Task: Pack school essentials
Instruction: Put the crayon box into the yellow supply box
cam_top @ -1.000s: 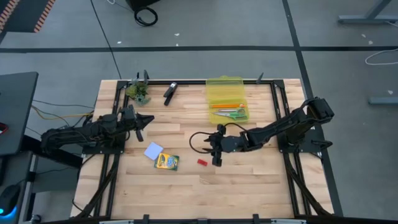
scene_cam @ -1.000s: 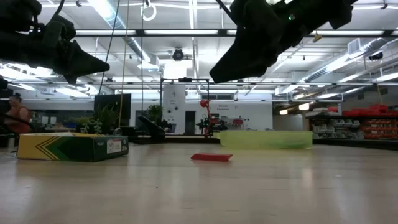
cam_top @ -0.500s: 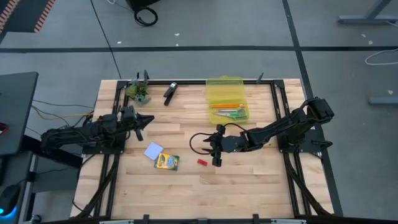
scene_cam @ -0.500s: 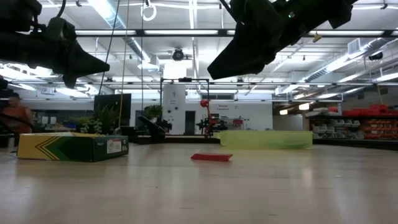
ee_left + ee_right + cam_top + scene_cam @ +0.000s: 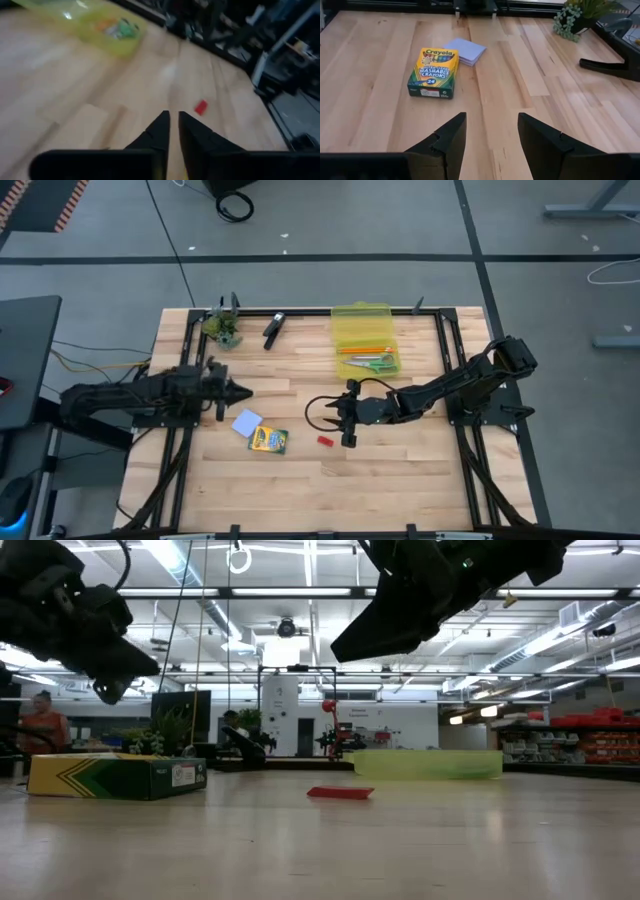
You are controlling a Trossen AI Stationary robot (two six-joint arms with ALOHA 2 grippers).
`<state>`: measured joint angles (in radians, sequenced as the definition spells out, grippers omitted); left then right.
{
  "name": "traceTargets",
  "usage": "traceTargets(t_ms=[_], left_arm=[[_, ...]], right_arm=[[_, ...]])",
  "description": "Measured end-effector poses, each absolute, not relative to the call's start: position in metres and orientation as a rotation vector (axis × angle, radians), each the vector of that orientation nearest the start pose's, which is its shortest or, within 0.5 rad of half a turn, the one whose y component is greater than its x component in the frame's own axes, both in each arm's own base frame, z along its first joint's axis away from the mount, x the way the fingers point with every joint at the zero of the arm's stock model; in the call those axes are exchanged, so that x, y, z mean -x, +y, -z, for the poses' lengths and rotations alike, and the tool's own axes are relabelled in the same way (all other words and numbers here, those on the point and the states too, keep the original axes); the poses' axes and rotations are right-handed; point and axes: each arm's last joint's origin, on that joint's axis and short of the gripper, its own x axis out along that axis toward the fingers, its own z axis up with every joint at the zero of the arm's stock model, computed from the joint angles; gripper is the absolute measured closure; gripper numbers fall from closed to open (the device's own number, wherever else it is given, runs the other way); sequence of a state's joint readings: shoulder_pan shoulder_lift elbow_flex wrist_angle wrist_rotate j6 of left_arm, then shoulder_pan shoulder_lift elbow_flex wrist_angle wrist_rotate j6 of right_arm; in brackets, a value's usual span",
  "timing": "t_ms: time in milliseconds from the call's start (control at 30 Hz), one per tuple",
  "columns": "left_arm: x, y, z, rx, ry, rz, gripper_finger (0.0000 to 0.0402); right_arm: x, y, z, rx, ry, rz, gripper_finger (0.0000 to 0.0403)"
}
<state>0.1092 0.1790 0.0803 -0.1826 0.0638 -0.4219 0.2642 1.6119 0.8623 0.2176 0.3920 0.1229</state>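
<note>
A light-blue pad (image 5: 246,422) and a yellow-green crayon box (image 5: 268,440) lie flat on the table side by side, with a tiny red piece (image 5: 324,441) to their right. A translucent yellow case (image 5: 364,340) near the far edge holds orange pencils and green-handled scissors (image 5: 372,363). My left gripper (image 5: 238,391) hovers shut just beyond the pad's far-left corner, touching nothing. My right gripper (image 5: 346,423) hangs open above bare wood just beyond the red piece. In the right wrist view the open fingers (image 5: 490,132) face the crayon box (image 5: 432,72) and the pad (image 5: 467,51).
A black clip-like object (image 5: 273,330) and a small green plant clump (image 5: 222,328) sit near the far-left edge. A black cable loop (image 5: 318,408) lies beside my right gripper. A black frame rail (image 5: 300,311) runs along the table's far edge.
My left gripper has moved toward the table's right and near edge, toward the light-blue pad, and has dipped lower. My right gripper has stayed almost where it was. Nothing on the table has moved.
</note>
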Motion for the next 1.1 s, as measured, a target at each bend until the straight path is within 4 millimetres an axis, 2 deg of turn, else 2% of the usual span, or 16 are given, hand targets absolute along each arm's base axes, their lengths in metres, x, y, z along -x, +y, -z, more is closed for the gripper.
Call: traceTargets(t_ms=[400, 700, 833, 1100], left_arm=[[-0.113, -0.010, -0.145, 0.456, 0.471, 0.060, 0.0196], [-0.119, -0.028, -0.148, 0.428, 0.467, 0.207, 0.0101], [-0.121, -0.034, -0.150, 0.423, 0.479, 0.192, 0.0076], [-0.135, -0.047, -0.174, 0.293, 0.519, 0.101, 0.0072]], right_arm=[[-0.324, 0.076, -0.197, 0.069, 0.493, 0.152, 0.0218], [-0.326, 0.069, -0.197, 0.068, 0.495, 0.171, 0.0218], [-0.326, 0.067, -0.197, 0.069, 0.496, 0.177, 0.0218], [-0.327, 0.063, -0.197, 0.066, 0.496, 0.184, 0.0218]])
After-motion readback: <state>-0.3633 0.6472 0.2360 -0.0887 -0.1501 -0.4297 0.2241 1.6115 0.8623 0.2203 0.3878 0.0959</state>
